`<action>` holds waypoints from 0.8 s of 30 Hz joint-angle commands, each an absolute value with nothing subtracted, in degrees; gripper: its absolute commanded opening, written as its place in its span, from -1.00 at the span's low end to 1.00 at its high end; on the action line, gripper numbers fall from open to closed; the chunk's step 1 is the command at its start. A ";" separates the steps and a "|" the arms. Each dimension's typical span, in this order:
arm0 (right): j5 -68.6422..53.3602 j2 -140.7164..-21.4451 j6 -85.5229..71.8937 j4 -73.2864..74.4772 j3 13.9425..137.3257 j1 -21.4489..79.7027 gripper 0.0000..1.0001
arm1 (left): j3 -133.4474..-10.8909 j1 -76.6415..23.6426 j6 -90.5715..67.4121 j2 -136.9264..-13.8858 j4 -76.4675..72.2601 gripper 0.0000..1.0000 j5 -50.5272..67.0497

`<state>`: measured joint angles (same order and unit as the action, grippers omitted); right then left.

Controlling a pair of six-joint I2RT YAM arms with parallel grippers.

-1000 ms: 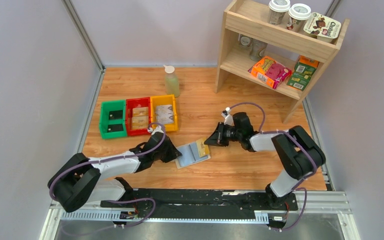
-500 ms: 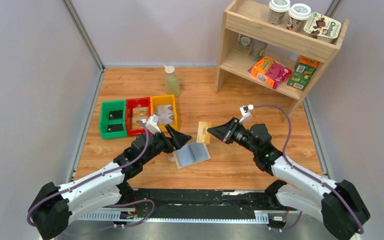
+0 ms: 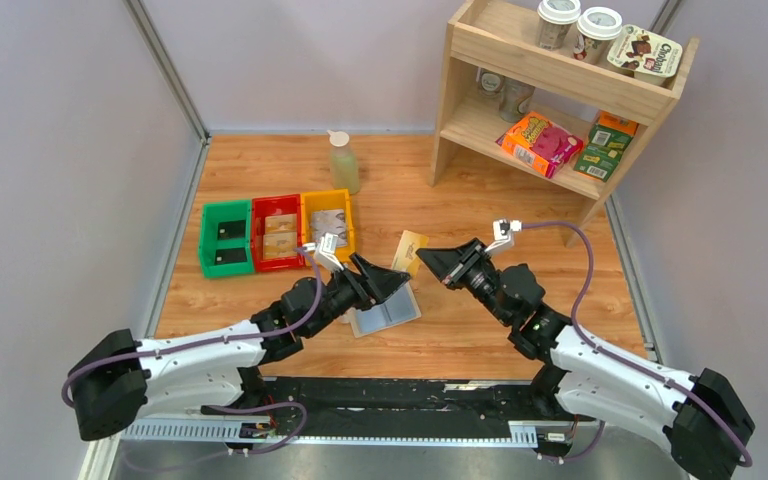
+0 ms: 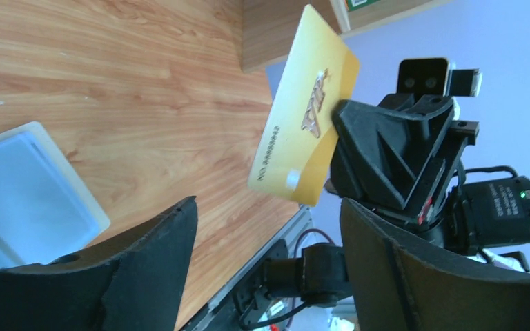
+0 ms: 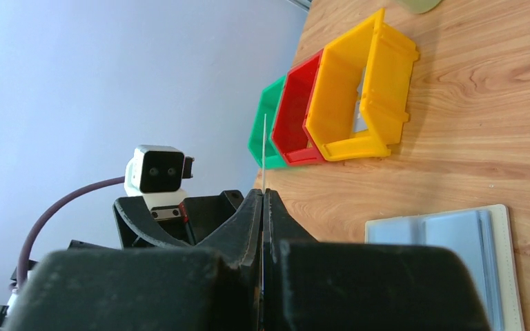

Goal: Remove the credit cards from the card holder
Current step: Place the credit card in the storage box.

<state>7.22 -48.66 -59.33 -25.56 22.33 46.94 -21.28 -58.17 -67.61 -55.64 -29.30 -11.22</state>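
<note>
A tan-gold credit card (image 3: 410, 252) is up in the air, pinched at the middle of one long edge by my right gripper (image 3: 432, 262), which is shut on it. In the right wrist view the card (image 5: 265, 148) shows edge-on above the closed right gripper (image 5: 264, 196). My left gripper (image 3: 388, 282) stands open, facing the card from the left. In the left wrist view the card (image 4: 303, 131) hangs just beyond the left gripper (image 4: 269, 205), touching neither finger. The card holder (image 3: 385, 312) lies open on the table below, pale blue-grey inside up (image 4: 27, 186) (image 5: 448, 234).
Green bin (image 3: 225, 238), red bin (image 3: 277, 232) and yellow bin (image 3: 328, 225) sit in a row at the left, with cards inside. A bottle (image 3: 342, 160) stands behind them. A wooden shelf (image 3: 550, 90) with cups and boxes fills the back right.
My right gripper has lifted the gold card off the card holder and up. My left gripper has opened, left the holder's edge and risen rightwards to face the card.
</note>
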 commanded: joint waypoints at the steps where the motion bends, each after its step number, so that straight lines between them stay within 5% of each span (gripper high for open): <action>1: 12.04 -49.39 -60.03 -29.09 22.94 48.60 -1.00 | -23.64 -59.68 -70.66 -59.58 -39.37 0.58 -16.43; 8: 12.66 -49.75 -60.55 -30.76 21.97 49.48 -1.00 | -23.56 -59.94 -75.93 -64.51 -47.10 0.06 -19.68; 13: 12.83 -50.01 -60.91 -30.94 21.36 49.48 -1.00 | -22.85 -59.94 -77.17 -65.57 -51.76 -0.88 -21.44; 15: 12.92 -49.92 -60.91 -30.85 21.01 49.57 -0.96 | -22.50 -59.94 -76.56 -65.22 -51.68 -1.00 -21.97; 20: 13.71 -47.64 -57.67 -27.79 20.56 49.48 -0.28 | -20.48 -58.81 -74.18 -59.69 -43.44 -1.00 -22.42; 24: 15.64 -44.22 -51.87 -21.90 21.27 49.31 0.22 | -23.81 -52.57 -69.54 -49.76 -18.15 -1.00 -16.73</action>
